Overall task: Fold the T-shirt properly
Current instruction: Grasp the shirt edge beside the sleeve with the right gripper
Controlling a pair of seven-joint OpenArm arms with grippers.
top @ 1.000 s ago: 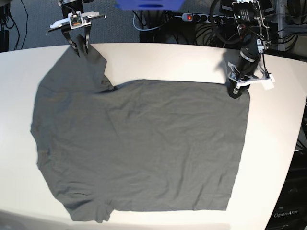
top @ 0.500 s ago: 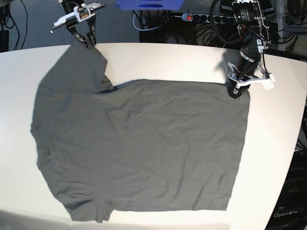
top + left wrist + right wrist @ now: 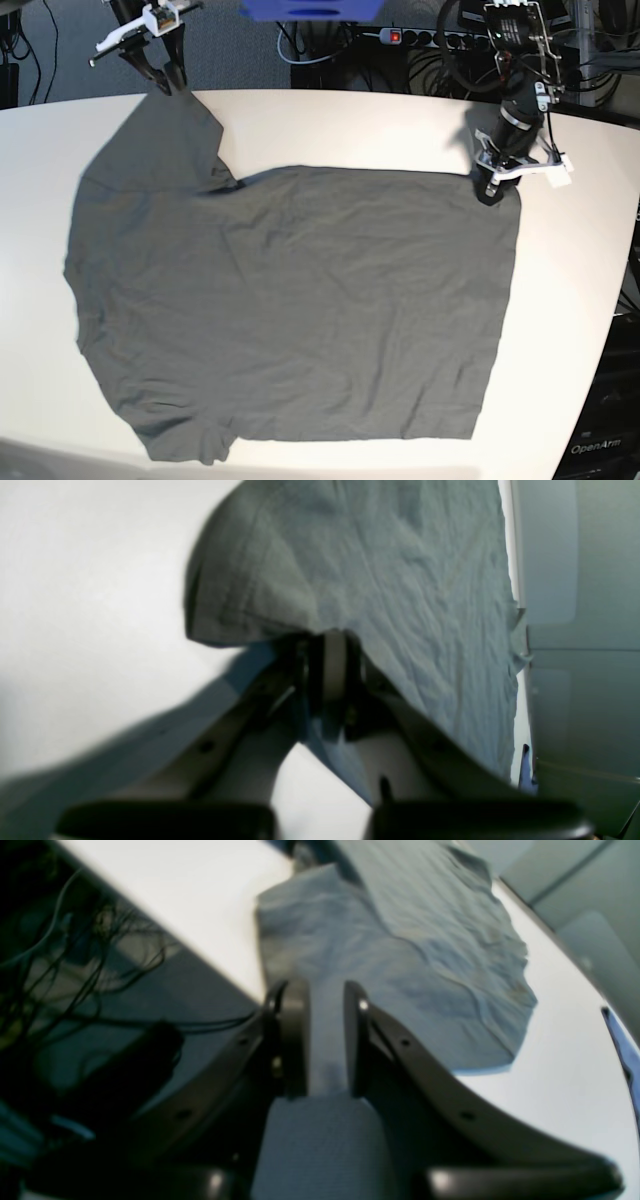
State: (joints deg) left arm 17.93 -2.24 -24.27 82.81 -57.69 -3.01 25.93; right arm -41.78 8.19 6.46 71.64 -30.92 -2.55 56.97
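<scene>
The T-shirt lies spread nearly flat on the bench, one sleeve drawn out to the far bench edge, the hem corner at the other far side. Right claw has its jaws a little apart w/ sleeve cloth between them; left claw is closed tight, pinching the hem corner. Risks, as I judge: the thin pinch on either side could slip if the arms pull apart too hard, and a sleeve tugged past the edge may drag the body askew. Hard to see: both wrist views blurry, neck label not visible.
</scene>
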